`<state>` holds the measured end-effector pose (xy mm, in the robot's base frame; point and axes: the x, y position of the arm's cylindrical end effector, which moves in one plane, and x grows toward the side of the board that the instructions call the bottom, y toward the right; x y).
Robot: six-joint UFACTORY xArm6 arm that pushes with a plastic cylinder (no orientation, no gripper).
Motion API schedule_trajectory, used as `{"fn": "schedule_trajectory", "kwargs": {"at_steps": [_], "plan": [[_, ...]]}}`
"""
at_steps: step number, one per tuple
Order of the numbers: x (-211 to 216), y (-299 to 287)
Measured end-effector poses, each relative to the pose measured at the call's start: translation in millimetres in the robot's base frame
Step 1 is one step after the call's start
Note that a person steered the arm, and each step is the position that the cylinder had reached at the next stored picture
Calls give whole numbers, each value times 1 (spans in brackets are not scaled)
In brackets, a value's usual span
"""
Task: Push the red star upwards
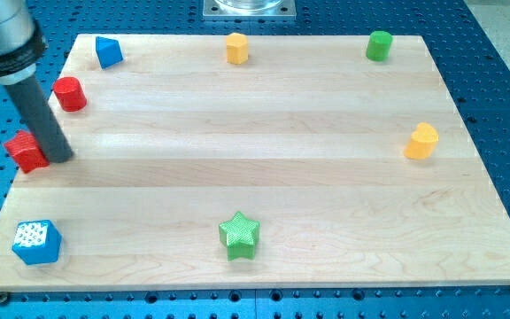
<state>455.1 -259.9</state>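
Observation:
The red star (25, 151) lies at the board's left edge, partly hidden behind my rod. My tip (60, 159) rests on the board touching the star's right side, at about its height in the view. A red cylinder (69, 93) stands above the star, a short way toward the view's top. A blue block (107, 51) sits at the top left corner.
A wooden board (264, 168) on a blue perforated table. A yellow block (236, 47) at top centre, a green cylinder (379, 44) at top right, a yellow block (421, 141) at the right edge, a green star (239, 235) at bottom centre, a blue cube (37, 242) at bottom left.

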Motion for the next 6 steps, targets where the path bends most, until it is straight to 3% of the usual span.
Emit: {"fn": "schedule_trajectory", "kwargs": {"at_steps": [1, 2, 3, 4, 6], "plan": [[21, 41], [59, 14], [66, -45], [66, -44], [0, -36]]}}
